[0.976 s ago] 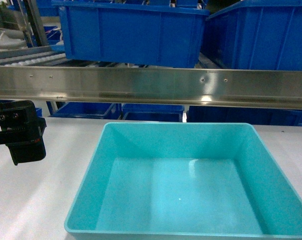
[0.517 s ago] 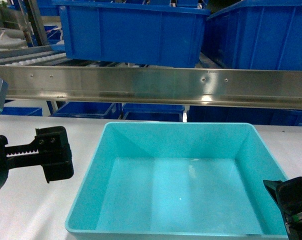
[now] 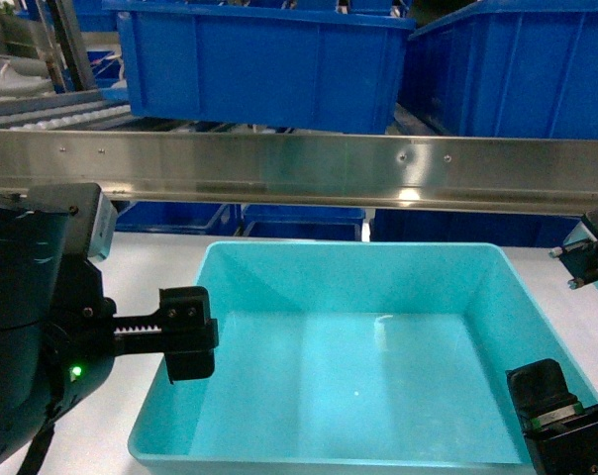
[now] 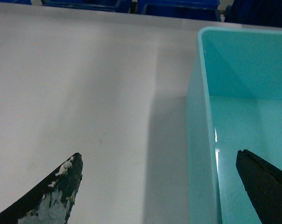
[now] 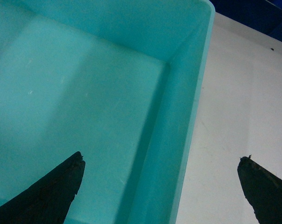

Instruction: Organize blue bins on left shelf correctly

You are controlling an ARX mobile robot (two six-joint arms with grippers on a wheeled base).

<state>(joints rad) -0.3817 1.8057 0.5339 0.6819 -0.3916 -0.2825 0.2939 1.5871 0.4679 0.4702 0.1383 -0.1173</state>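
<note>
The blue bin (image 3: 358, 366), a light turquoise shallow tub, sits empty on the white table in front of the steel shelf (image 3: 299, 168). My left gripper (image 4: 158, 156) is open astride the bin's left wall (image 4: 201, 154): one fingertip (image 4: 66, 179) is over the table and the other (image 4: 260, 179) is inside the bin. Its inner finger (image 3: 188, 336) shows in the head view. My right gripper (image 5: 160, 158) is open astride the bin's right wall (image 5: 187, 116), with one fingertip (image 5: 57, 186) inside and the other (image 5: 264, 186) over the table. Neither gripper holds anything.
Dark blue ribbed crates (image 3: 259, 59) stand on the steel shelf above its front rail, with white rollers (image 3: 51, 114) at the upper left. More dark blue crates (image 3: 299, 220) sit under the rail behind the table. White tabletop (image 4: 75, 84) lies on both sides of the bin.
The left gripper moved right from the table's left side to the bin's left wall. The right gripper came into view and lowered to the bin's right wall. The bin stayed put.
</note>
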